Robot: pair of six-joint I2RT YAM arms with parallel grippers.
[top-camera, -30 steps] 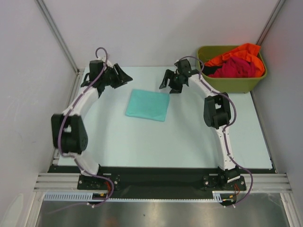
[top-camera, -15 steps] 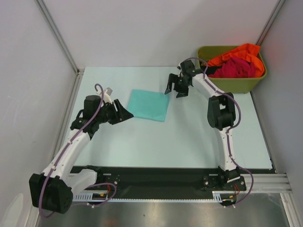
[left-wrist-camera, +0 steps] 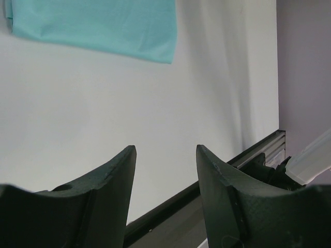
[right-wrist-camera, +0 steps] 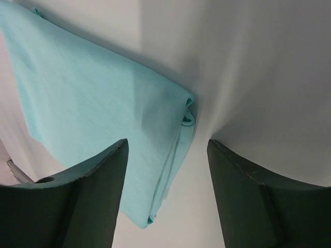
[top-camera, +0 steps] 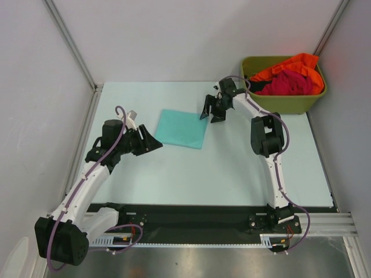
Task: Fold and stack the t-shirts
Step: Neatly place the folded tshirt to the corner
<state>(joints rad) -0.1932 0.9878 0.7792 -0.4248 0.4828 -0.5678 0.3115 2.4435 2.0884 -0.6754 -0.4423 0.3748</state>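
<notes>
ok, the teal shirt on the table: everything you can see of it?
The teal t-shirt is soft, plain cloth, folded into a flat, roughly square packet with layered edges showing at one corner. It lies skewed on the pale table. The open left gripper and open right gripper sit by opposite corners; neither grips it.

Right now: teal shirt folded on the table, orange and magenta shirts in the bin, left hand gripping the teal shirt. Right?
No: the left hand is open, gripping nothing, apart from the teal shirt, as the left wrist view shows. The rest holds.
</notes>
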